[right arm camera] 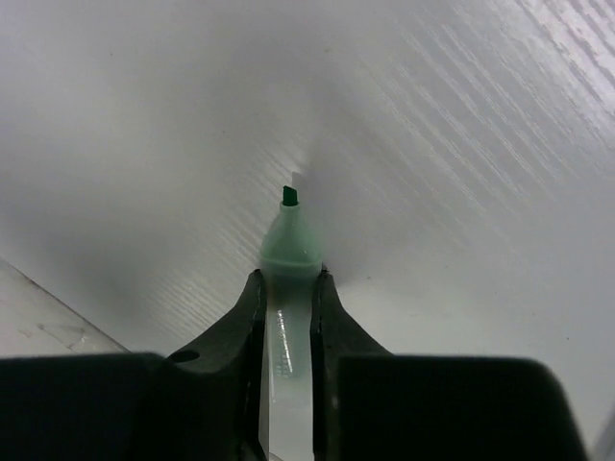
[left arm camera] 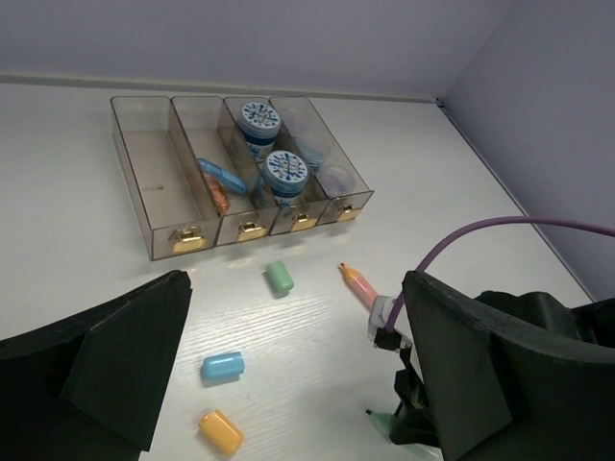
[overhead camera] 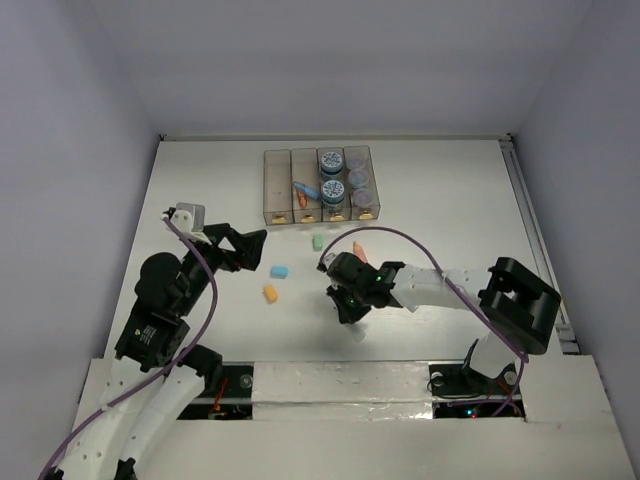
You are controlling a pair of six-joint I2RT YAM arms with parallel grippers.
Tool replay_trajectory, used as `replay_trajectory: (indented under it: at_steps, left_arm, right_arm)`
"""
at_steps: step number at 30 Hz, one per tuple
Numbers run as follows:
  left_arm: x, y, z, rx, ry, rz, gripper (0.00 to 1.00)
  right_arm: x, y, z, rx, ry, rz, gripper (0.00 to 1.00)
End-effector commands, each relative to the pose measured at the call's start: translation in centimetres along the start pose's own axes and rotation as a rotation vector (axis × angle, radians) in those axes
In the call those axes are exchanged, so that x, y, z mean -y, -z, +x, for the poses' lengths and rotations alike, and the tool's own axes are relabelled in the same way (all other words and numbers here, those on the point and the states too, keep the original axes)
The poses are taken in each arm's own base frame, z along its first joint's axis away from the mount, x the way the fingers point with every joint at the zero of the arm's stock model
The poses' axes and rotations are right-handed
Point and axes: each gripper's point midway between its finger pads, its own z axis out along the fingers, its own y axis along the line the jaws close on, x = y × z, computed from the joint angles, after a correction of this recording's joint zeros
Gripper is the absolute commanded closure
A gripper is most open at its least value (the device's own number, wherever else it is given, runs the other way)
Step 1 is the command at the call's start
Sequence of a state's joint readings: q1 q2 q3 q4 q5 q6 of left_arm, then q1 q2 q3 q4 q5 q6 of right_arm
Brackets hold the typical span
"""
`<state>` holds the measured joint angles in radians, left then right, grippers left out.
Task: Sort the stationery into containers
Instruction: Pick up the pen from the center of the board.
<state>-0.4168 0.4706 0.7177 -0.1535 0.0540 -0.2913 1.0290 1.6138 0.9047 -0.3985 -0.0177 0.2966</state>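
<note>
At the left of the worktop (overhead camera: 450, 200), the left gripper (overhead camera: 246, 249) hovers with its jaws spread wide, holding nothing. Just right of it lie a blue eraser (overhead camera: 280, 271) and an orange eraser (overhead camera: 269, 293). Farther right, the right gripper (right arm camera: 286, 288) has its jaws pinching a green-tipped marker (right arm camera: 288, 245), tip towards the surface. The containers (overhead camera: 276, 185) at the back hold jars (overhead camera: 330, 160).

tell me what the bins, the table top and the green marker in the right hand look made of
bins: smoky translucent plastic, glossy; contents show through the walls.
table top: white, matte, fine grain lines; probably laminate or painted wood.
green marker: pale, slightly see-through plastic, smooth, clamped in the right hand.
</note>
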Motion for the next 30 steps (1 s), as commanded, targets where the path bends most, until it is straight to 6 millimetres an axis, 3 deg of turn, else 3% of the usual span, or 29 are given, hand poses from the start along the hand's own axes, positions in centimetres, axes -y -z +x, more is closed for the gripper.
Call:
replay_trajectory:
  at_steps: [1,3,8,15,18,20,26,30]
  left_arm:
    - [1.4,-0.1,-1.0,0.034,-0.012,0.076,0.1]
    - [2.0,-0.2,-0.9,0.03,-0.015,0.11,0.19]
    - [2.9,-0.6,0.5,-0.038,-0.014,0.171,0.22]
    - [4.0,-1.1,1.8,-0.099,-0.006,0.243,0.22]
    - [4.3,-1.5,2.7,-0.137,-0.01,0.27,0.25]
    - [4.3,-1.9,3.2,-0.163,-0.01,0.273,0.25]
    - [3.7,-2.0,3.1,-0.156,-0.016,0.239,0.14]
    - [4.0,-2.2,3.0,-0.156,-0.02,0.259,0.15]
  right_arm:
    - [0.1,0.5,-2.9,0.109,-0.025,0.045,0.95]
    - [0.0,1.6,-5.0,0.181,-0.028,0.056,0.96]
    - [0.7,5.4,-11.6,0.392,-0.053,0.13,0.98]
    - [2.9,14.6,-20.5,0.745,-0.196,0.056,0.99]
    - [1.2,17.9,-23.8,0.856,-0.198,-0.048,0.99]
    - [0.1,18.9,-25.4,0.904,-0.199,-0.108,0.99]
    - [-2.8,23.3,-28.8,1.063,-0.233,-0.296,0.99]
    - [-5.5,22.7,-29.6,1.041,-0.22,-0.439,0.99]
